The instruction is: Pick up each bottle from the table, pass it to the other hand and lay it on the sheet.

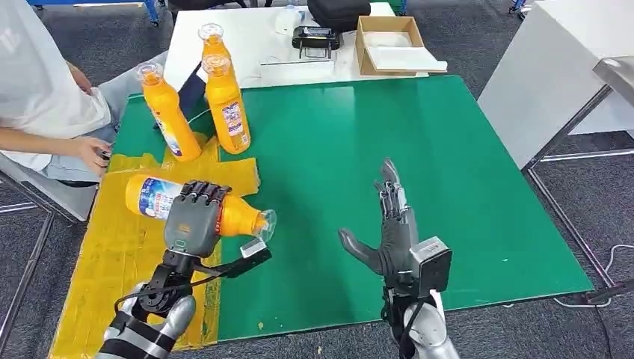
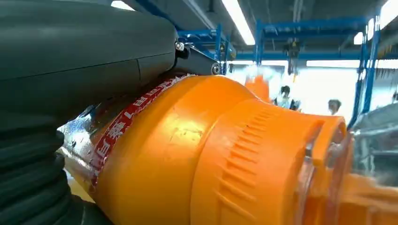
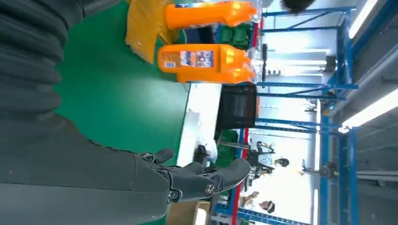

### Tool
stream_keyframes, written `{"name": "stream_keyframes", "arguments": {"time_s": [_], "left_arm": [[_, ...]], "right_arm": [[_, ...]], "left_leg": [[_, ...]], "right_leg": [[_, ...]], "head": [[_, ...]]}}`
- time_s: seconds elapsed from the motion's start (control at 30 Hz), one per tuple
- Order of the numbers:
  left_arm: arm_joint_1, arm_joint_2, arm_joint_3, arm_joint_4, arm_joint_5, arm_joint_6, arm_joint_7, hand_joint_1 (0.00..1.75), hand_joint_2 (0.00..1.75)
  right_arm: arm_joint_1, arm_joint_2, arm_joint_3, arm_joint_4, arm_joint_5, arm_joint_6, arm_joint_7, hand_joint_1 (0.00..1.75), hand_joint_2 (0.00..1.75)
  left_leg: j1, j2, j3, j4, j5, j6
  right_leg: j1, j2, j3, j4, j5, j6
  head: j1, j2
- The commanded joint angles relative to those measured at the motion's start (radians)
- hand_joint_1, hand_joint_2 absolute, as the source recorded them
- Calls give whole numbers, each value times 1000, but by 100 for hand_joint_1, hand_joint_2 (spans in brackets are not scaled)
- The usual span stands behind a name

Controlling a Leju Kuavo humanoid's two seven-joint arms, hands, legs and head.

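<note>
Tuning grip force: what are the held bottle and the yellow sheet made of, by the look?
Held bottle: likely glossy orange plastic with a moulded ribbed neck, clear cap, shiny printed label; the left hand grips it. Yellow sheet: thin, wrinkled, ragged-edged, probably paper or film; cannot tell which.

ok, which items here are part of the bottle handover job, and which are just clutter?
Job:
- held bottle, gripped by left robot hand
- three standing bottles
- yellow sheet
- right robot hand, holding nothing

Clutter:
- cardboard box
- black device

Silver arms with black cables end in a grey left robot hand (image 1: 196, 217) and a darker right robot hand (image 1: 390, 224).
</note>
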Motion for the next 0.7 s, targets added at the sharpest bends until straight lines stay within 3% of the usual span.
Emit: {"name": "stream_keyframes", "arguments": {"time_s": [0.03,0.3,0.7], "left_arm": [[-182,-6,-15,352,-117,-211,225,175,175],[-269,-40,77,572,-74,-222,301,175,175],[-270,-36,79,580,-71,-214,295,175,175]], "right_arm": [[22,-7,-18,-105,148,-72,-8,0,175],[-9,-6,18,-75,208,-98,3,0,175],[-9,-6,17,-67,208,-100,3,0,175]], "left_leg": [[1,-4,5,1,-2,-3],[1,-1,4,0,-1,-2],[1,1,4,0,-1,-2]], "right_leg": [[1,-5,6,1,-3,-3],[1,-2,4,0,-1,-2],[1,0,4,0,-1,-2]], "head": [[0,0],[0,0],[0,0]]}}
